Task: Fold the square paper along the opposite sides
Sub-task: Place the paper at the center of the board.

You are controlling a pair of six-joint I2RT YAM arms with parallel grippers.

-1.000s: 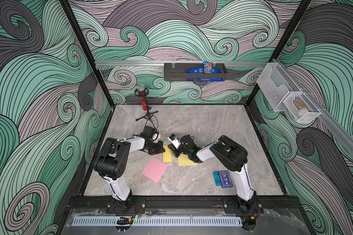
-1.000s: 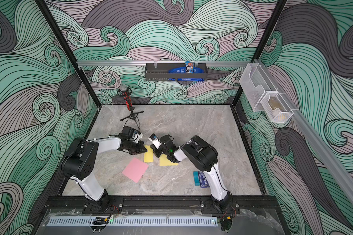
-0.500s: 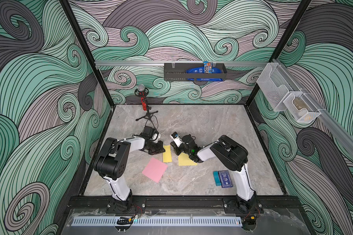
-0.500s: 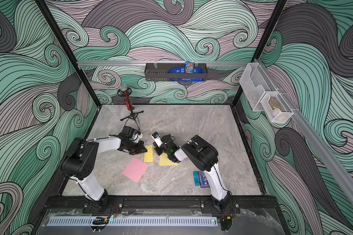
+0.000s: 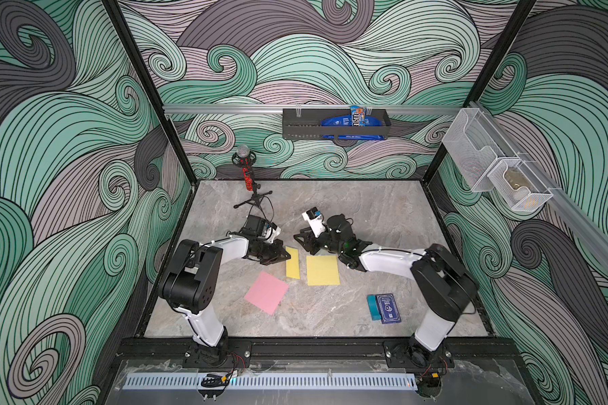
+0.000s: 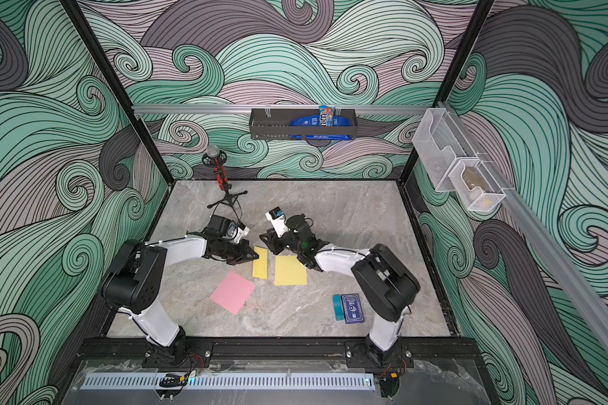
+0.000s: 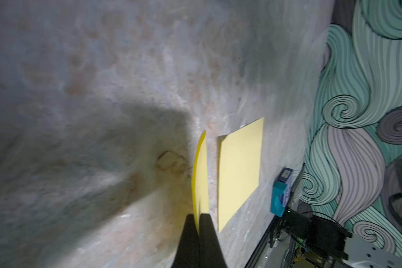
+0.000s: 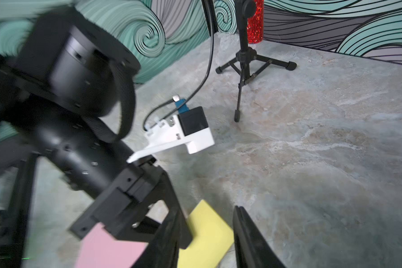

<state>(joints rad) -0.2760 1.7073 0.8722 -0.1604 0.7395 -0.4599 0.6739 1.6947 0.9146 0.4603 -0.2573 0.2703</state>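
Observation:
A yellow paper (image 5: 292, 263), folded into a narrow strip, lies near the table's middle; in the left wrist view it is the curved sheet (image 7: 201, 171) that runs into my jaws. My left gripper (image 5: 285, 256) (image 7: 199, 217) is shut on its far left corner. My right gripper (image 5: 301, 242) (image 8: 207, 211) hovers just behind the strip, open, with nothing between its fingers; the strip (image 8: 209, 229) shows below them. A flat yellow square paper (image 5: 323, 270) (image 7: 239, 167) lies right of the strip. A pink square paper (image 5: 266, 292) (image 8: 109, 249) lies to the front left.
A microphone on a small tripod (image 5: 249, 182) (image 8: 244, 60) stands at the back left, its cable trailing near my left wrist. A blue card box with a teal piece beside it (image 5: 385, 308) (image 7: 280, 192) lies front right. A black basket (image 5: 334, 123) hangs on the back wall.
My right gripper has opened and drawn up and back from the folded yellow paper. The left gripper stays shut on the paper in the same place.

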